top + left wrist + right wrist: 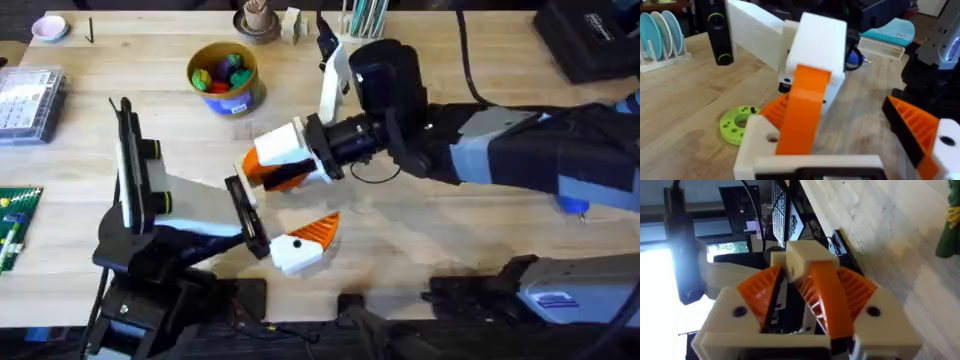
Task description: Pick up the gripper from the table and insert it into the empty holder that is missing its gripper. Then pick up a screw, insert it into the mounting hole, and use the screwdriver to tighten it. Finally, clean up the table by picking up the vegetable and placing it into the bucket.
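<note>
At the middle of the table (430,230), my right end effector (815,280) is clenched on the orange gripper (826,297), the strip caught lengthwise between its two ribbed pads (759,287). The left end effector (840,135) stands released, fingers well apart. One finger carries an orange pad, while the other is bare white with an empty mounting hole. I take that bare one for the holder (757,147). From the left wrist, the gripper runs down against the holder's face. I cannot tell whether it is fully seated.

To do this step well, I judge the strip must stay in line with the holder's slot and go in straight. The left arm should be kept steady as the brace, and the push should stop once the holes line up for the screw. A tilt here could jam the part or pop it loose.

A lime-green disc (737,125) lies on the table just beside the holder. The bucket (225,75) stands well apart near the far edge. Its white label is too small to read, and I can make out no other writing.
</note>
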You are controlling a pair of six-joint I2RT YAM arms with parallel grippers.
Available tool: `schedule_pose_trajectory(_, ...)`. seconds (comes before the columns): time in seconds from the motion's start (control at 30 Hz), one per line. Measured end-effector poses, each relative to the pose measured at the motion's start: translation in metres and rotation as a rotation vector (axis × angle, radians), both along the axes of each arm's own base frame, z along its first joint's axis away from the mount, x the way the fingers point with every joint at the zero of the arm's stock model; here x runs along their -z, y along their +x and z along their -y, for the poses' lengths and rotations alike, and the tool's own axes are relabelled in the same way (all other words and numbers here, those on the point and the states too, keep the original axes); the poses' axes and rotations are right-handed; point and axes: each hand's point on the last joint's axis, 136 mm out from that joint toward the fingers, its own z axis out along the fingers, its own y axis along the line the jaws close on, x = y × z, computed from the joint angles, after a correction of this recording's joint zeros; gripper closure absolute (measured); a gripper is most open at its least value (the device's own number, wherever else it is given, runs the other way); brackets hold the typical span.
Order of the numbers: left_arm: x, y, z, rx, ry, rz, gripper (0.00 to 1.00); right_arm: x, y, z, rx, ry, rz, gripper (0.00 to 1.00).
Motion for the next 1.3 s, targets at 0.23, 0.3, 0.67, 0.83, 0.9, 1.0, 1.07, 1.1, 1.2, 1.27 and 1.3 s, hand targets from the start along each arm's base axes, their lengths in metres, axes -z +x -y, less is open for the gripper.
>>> schedule_pose_trajectory(0.23, -0.001, -0.007, 0.003, 0.044, -0.002, 0.003, 0.007, 0.0, 0.003, 0.003, -0.01, 0.011, 0.013, 0.259)
schedule_pose_trajectory(0.3, 0.0, -0.009, 0.004, 0.059, -0.002, 0.0, 0.007, -0.001, 0.005, 0.005, -0.008, 0.019, 0.022, 0.259)
schedule_pose_trajectory(0.67, 0.0, -0.017, 0.008, 0.103, -0.004, 0.001, 0.008, -0.003, 0.014, 0.011, 0.006, 0.028, 0.022, 0.256)
schedule_pose_trajectory(0.83, 0.0, -0.017, 0.008, 0.102, -0.004, 0.001, 0.008, -0.003, 0.013, 0.011, 0.004, 0.028, 0.021, 0.254)
schedule_pose_trajectory(0.9, 0.0, -0.016, 0.007, 0.098, -0.004, 0.0, 0.008, -0.003, 0.013, 0.011, 0.002, 0.029, 0.02, 0.255)
schedule_pose_trajectory(1.0, 0.0, -0.012, 0.006, 0.076, -0.006, -0.008, 0.008, -0.003, 0.012, 0.011, 0.0, 0.031, 0.021, 0.254)
schedule_pose_trajectory(1.07, 0.0, -0.008, 0.005, 0.049, -0.01, -0.021, 0.008, -0.004, 0.012, 0.011, -0.001, 0.031, 0.021, 0.255)
schedule_pose_trajectory(1.1, 0.0, -0.007, 0.004, 0.039, -0.011, -0.026, 0.008, -0.004, 0.012, 0.011, -0.002, 0.032, 0.021, 0.255)
schedule_pose_trajectory(1.2, 0.001, -0.002, 0.002, 0.011, -0.015, -0.037, 0.006, -0.004, 0.012, 0.011, -0.004, 0.034, 0.021, 0.254)
schedule_pose_trajectory(1.27, 0.001, -0.001, 0.002, 0.003, -0.017, -0.042, 0.007, -0.004, 0.012, 0.011, -0.004, 0.034, 0.021, 0.254)
schedule_pose_trajectory(1.3, 0.001, 0.0, 0.001, -0.001, -0.018, -0.043, 0.007, -0.004, 0.012, 0.011, -0.004, 0.034, 0.021, 0.254)
